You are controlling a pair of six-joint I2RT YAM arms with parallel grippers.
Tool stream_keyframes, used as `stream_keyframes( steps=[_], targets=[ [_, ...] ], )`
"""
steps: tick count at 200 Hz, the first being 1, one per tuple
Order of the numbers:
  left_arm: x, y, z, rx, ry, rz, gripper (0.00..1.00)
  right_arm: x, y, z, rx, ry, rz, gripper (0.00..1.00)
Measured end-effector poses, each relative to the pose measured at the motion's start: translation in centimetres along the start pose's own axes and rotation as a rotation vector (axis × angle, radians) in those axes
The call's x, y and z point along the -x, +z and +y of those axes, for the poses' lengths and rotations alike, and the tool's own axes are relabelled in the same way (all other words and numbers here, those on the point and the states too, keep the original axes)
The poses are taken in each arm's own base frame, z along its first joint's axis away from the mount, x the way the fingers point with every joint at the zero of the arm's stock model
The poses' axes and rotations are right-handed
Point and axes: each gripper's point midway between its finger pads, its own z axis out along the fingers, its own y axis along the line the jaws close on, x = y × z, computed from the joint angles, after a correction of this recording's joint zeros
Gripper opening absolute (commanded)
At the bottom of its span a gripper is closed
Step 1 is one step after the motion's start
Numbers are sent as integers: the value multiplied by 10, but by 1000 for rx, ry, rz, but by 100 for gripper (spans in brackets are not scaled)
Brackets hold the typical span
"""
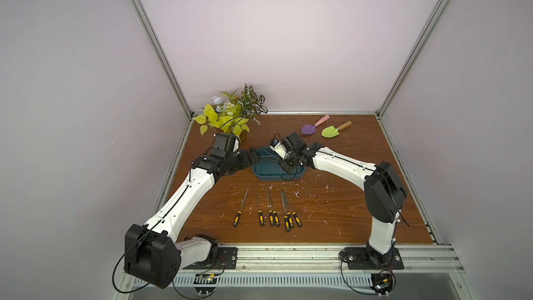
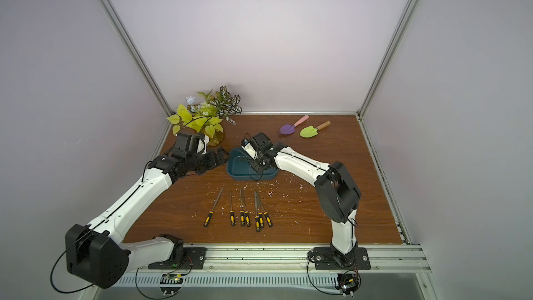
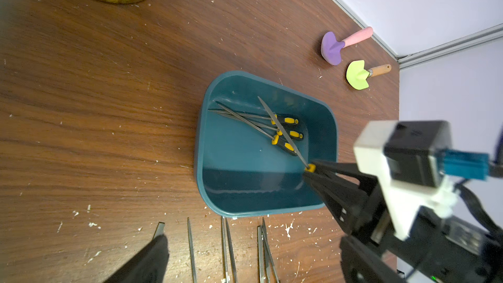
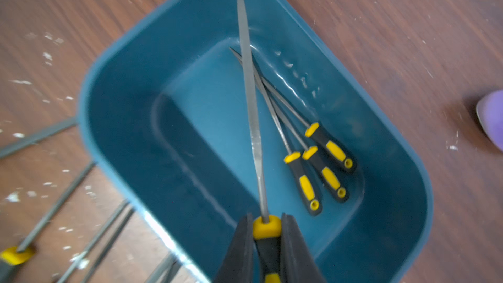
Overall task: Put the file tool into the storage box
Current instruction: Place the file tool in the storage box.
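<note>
Brown wood-grain table (image 1: 360,197), flecked with white chips, grey walls all round. Off at ten o'clock sits the leafy plant (image 1: 230,113), and just in front of it the left gripper (image 1: 255,155) hovers at the nine o'clock end of the storage box (image 3: 200,142), fingers spread wide and empty. Three files (image 4: 321,164) lie in the box near its twelve o'clock wall. At six o'clock of the box, seven more files (image 1: 271,217) wait in a row. Now the action: the file tool (image 4: 250,91) hangs tilted over the box, blade crossing above the three inside, and the right gripper (image 4: 266,227) has it pinched on the yellow collar of the handle. Good choice, I'd say: it looks light and rigid, its bare steel is thin and likely to twist in a grip, and the rubbery handle is the spot to take. At one o'clock lie a purple trowel (image 1: 310,129) and a green trowel (image 1: 330,131).
</note>
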Motion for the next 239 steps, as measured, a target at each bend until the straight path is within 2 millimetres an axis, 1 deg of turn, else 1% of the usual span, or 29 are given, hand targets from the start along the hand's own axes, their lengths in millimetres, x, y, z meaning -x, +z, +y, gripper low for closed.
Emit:
stream_keyframes(
  steps=[20, 41, 62, 90, 100, 109, 123, 140, 166, 202, 222, 230, 239],
  targets=[
    [-2, -1, 1, 4, -6, 2, 100, -6, 15, -1, 9, -79, 41, 1],
    [-3, -2, 2, 6, -15, 4, 100, -17, 26, 3, 22, -141, 83, 1],
    [-3, -2, 3, 11, -23, 5, 100, -24, 30, 6, 31, -186, 109, 2],
    [-3, -1, 3, 14, -27, 4, 100, -26, 32, 9, 33, -222, 114, 4],
    [-3, 0, 4, 17, -29, 7, 100, -28, 33, 11, 35, -233, 117, 8],
    [-2, 2, 5, 21, -31, 11, 100, -30, 34, 11, 33, -240, 119, 13],
    [-1, 5, 6, 31, -37, 18, 100, -32, 37, 9, 20, -247, 124, 28],
    [1, 10, 7, 43, -46, 22, 100, -35, 40, 4, -14, -256, 128, 39],
    [8, 14, 6, 57, -55, 18, 100, -33, 43, -7, -83, -254, 119, 45],
    [13, 19, 13, 97, -57, 4, 99, -27, 45, -21, -168, -206, 89, 48],
    [10, 27, 19, 120, -63, 23, 100, -21, 41, -27, -200, -140, 65, 48],
    [9, 31, 21, 128, -66, 33, 99, -19, 37, -28, -205, -100, 51, 48],
    [6, 34, 22, 135, -63, 42, 100, -15, 30, -30, -209, -46, 29, 50]
  ],
)
